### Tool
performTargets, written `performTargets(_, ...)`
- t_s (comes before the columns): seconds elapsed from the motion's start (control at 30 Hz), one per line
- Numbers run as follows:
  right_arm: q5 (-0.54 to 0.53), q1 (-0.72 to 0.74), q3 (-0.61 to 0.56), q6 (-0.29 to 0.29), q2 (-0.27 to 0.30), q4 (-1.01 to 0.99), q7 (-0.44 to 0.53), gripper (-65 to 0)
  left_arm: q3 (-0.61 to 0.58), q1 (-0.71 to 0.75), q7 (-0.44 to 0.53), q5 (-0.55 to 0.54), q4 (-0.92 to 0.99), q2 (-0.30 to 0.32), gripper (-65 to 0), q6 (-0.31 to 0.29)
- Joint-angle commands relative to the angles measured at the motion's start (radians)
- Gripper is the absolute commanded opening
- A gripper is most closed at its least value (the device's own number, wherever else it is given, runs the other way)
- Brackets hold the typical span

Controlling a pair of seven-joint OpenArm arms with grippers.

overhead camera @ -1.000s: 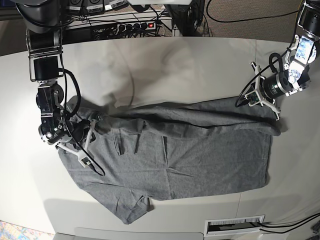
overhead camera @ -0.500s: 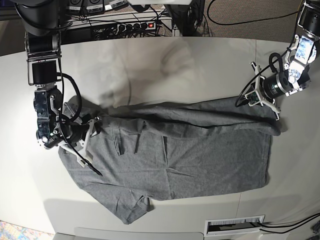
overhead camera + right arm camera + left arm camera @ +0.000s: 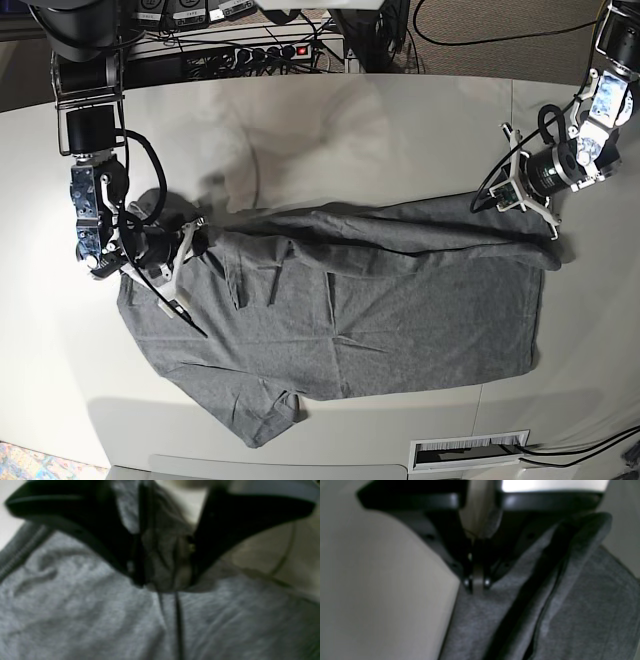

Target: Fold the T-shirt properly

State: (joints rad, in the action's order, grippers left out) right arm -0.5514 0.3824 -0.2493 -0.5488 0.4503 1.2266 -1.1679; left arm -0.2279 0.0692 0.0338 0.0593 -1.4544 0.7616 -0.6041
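Note:
The grey T-shirt [image 3: 380, 310] lies across the table, its far long edge folded over toward the front. At the shirt's left end my right gripper [image 3: 192, 240] sits low on the folded edge. In the right wrist view its jaws stand partly closed around a bunch of grey fabric [image 3: 162, 555] that fills the gap, and more of the shirt [image 3: 75, 610] spreads below. At the shirt's far right corner my left gripper [image 3: 553, 228] is shut. The left wrist view shows the left gripper [image 3: 477, 585] pinching the edge of the shirt [image 3: 582, 610], with a ridge of folded cloth beside it.
The pale table [image 3: 350, 130] is bare behind the shirt. A power strip and cables [image 3: 265, 50] lie beyond the far edge. A thin black cable [image 3: 180, 315] from the right arm trails over the shirt's left part. A white slotted panel [image 3: 470, 450] sits at the front edge.
My right gripper let go, opened, and is now closing again on a bunch of cloth, shifting a little toward the far side. The left gripper has stayed put, shut on its corner.

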Motion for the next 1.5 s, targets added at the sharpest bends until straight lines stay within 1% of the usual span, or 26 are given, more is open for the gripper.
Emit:
performTargets(0.0,0.024,0.019,0.002,0.003,0.012,0.009,-0.019,-58.1,0.001,0.000,-0.014,0.016,-0.003,0.018,-65.0,-0.023)
performTargets(0.07,0.025,0.033,0.002,0.003,0.013,0.010,-0.019,-64.2,0.001,0.000,-0.014,0.016,-0.002,0.018,-65.0,-0.023)
performTargets(0.1,0.028,0.041,0.002,0.003,0.013,0.010,-0.019,-65.0,0.001,0.000,-0.014,0.016,-0.003,0.018,-65.0,-0.023)
performTargets(0.3,0.051,0.109,0.019,0.003,0.012,0.010,-0.020,-65.0,0.001,0.000,-0.014,0.016,-0.003,0.018,-65.0,-0.024)
performTargets(0.53,0.044,0.174,0.114,0.002,0.013,0.010,-0.003,-65.0,0.001,0.000,-0.014,0.016,-0.002,0.018,-65.0,-0.024)
performTargets(0.63,0.066,0.180,0.153,0.002,0.015,0.010,0.020,-65.0,0.001,0.000,-0.014,0.016,-0.002,0.018,-65.0,-0.024)
performTargets(0.73,0.147,0.180,0.180,0.002,0.015,0.010,0.069,-65.0,0.001,0.001,-0.014,0.016,-0.002,0.018,-65.0,-0.026)
performTargets(0.87,0.253,0.180,0.186,0.002,0.015,0.010,0.141,-65.0,0.001,0.007,-0.015,0.016,-0.002,0.018,-65.0,-0.026)
performTargets(1.03,0.334,0.180,0.186,0.002,0.015,0.010,0.246,-65.0,0.001,0.029,-0.014,0.020,-0.002,0.021,-65.0,-0.026)
performTargets(1.1,0.390,0.180,0.186,0.002,0.015,0.010,0.290,-65.0,0.001,0.037,-0.013,0.039,-0.002,0.020,-65.0,-0.025)
performTargets(1.17,0.430,0.180,0.186,0.002,0.015,0.010,0.303,-65.0,0.001,0.042,-0.013,0.047,-0.002,0.021,-65.0,-0.023)
performTargets(1.2,0.446,0.180,0.186,0.002,0.015,0.010,0.303,-62.7,0.001,0.045,-0.013,0.046,-0.003,0.021,-65.0,-0.023)
performTargets(1.3,0.496,0.180,0.186,0.003,0.015,0.010,0.306,-45.6,0.001,0.048,-0.010,0.045,-0.003,0.020,-65.0,-0.024)
performTargets(1.33,0.516,0.180,0.186,0.003,0.015,0.010,0.314,-41.5,0.001,0.047,-0.010,0.045,-0.003,0.021,-65.0,-0.024)
performTargets(1.37,0.532,0.180,0.186,0.003,0.015,0.010,0.320,-39.5,0.001,0.047,-0.010,0.045,-0.003,0.021,-65.0,-0.024)
performTargets(1.47,0.552,0.180,0.186,0.003,0.015,0.010,0.322,-39.2,0.001,0.047,-0.010,0.045,-0.003,0.021,-65.0,-0.026)
